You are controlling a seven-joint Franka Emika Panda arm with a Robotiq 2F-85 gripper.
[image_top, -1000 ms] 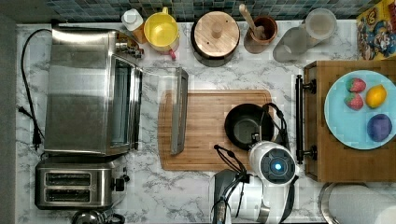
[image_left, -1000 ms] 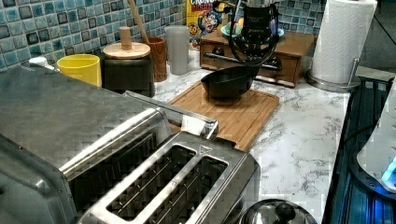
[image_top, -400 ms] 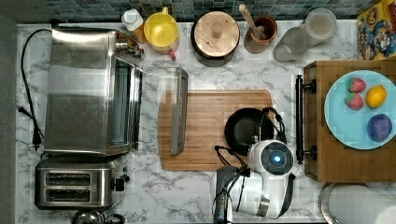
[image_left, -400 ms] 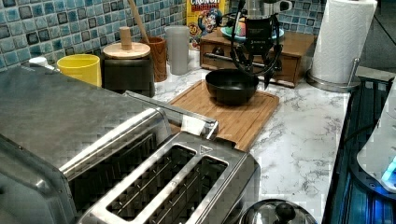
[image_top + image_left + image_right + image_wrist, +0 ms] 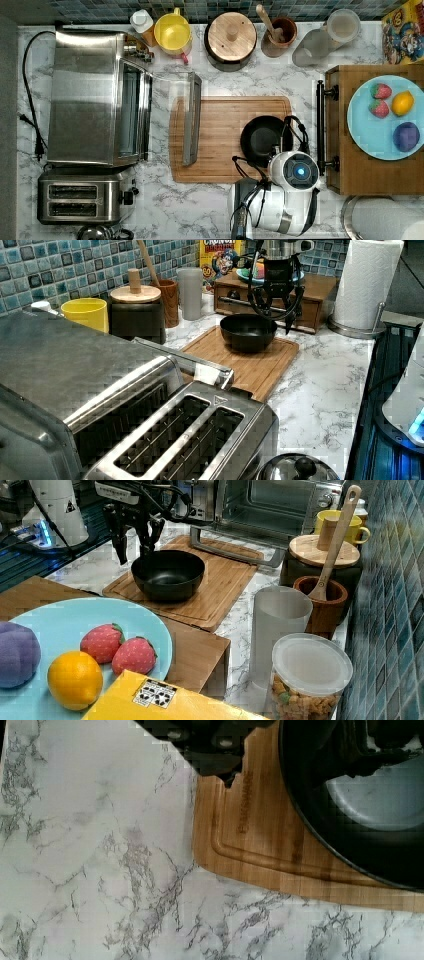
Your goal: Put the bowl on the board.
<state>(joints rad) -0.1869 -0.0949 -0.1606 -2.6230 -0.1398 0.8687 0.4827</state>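
Round matte black bowl (image 5: 168,574) sits flat on the large light-brown wooden cutting board (image 5: 220,140), toward the top view's right end, close to the dark wooden tray with black handles (image 5: 350,170). Black two-finger gripper (image 5: 134,536) is spread and holds nothing: one finger hangs outside the bowl's rim, the other just above it, so the bowl looks released. Placement seems done; the rim-straddling pose fits a rim pinch just let go. Open toaster-oven door (image 5: 191,117) overlaps the board's far end, likely why the bowl went here.
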